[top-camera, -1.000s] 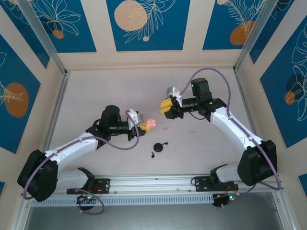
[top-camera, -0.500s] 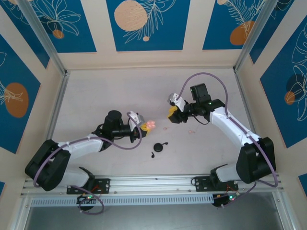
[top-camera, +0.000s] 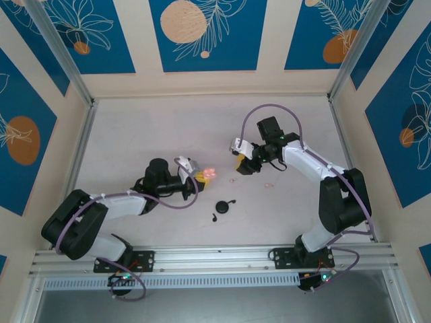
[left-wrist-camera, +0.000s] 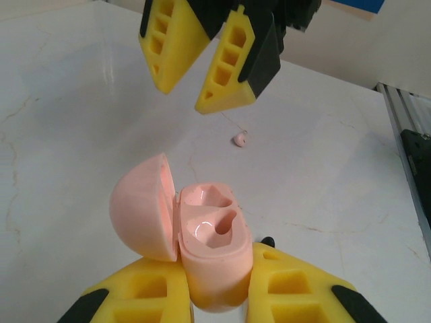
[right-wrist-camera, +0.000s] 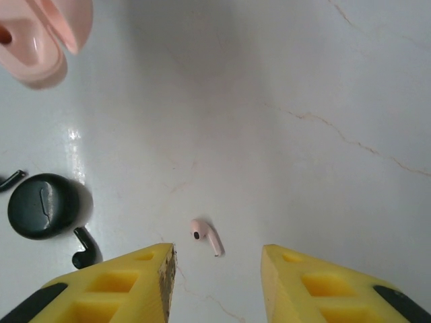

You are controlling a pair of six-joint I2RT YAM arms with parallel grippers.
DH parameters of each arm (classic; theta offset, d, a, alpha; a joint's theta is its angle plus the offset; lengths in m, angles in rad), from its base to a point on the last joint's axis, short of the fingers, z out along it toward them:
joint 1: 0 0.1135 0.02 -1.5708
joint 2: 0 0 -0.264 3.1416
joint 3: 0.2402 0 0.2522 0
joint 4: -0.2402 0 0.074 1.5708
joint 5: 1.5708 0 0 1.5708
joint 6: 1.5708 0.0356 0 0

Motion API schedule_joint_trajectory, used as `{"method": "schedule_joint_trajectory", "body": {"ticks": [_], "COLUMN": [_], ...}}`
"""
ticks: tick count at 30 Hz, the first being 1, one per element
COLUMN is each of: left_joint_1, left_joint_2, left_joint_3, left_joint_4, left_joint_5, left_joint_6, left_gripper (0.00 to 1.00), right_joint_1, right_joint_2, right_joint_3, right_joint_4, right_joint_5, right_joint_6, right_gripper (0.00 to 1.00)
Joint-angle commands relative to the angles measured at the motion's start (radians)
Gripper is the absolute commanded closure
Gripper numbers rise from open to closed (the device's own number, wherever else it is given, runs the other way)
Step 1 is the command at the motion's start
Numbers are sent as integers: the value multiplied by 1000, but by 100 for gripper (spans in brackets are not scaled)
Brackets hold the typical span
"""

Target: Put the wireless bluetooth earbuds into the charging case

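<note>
- The left claw (left-wrist-camera: 215, 293) pinches the pink charging case (left-wrist-camera: 210, 235) by its base, with the lid hinged open to one side.
- The right claw (right-wrist-camera: 217, 262) hangs spread, nothing between its fingers, well above a pink earbud (right-wrist-camera: 205, 237) lying on the counter (right-wrist-camera: 303, 101).
- A black case (right-wrist-camera: 42, 205) sits nearby, a black earbud (right-wrist-camera: 84, 247) just beside it.

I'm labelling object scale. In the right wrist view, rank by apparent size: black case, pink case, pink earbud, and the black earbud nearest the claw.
1. black case
2. pink earbud and black earbud: too alike to rank.
The pink case is cut off by the frame edge and held up, so it stays unplaced.
</note>
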Motion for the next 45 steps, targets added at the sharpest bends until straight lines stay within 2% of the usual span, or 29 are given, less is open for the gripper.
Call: {"method": "schedule_joint_trajectory", "body": {"ticks": [1,18,32,45], "left_joint_1": [24,83,96,97], "left_joint_2": [16,-13,-65,-110], "left_joint_3": [-20,-54,-56,-57], "left_joint_4": [68,78,-5,-68], "left_joint_5": [13,37,35,22], "left_joint_6": [-25,-49,-20,-4], "left_gripper": [85,86,86,85], "right_joint_1": [15,83,109,117], "right_joint_2": [29,216,354,410], "right_joint_3": [45,181,236,273], "right_joint_4": [-50,-205,-267,-293], "right_joint_5": [-34,75,139,141], "right_joint_6": [-91,-233,-261,-265], "right_gripper": [61,60,61,63]}}
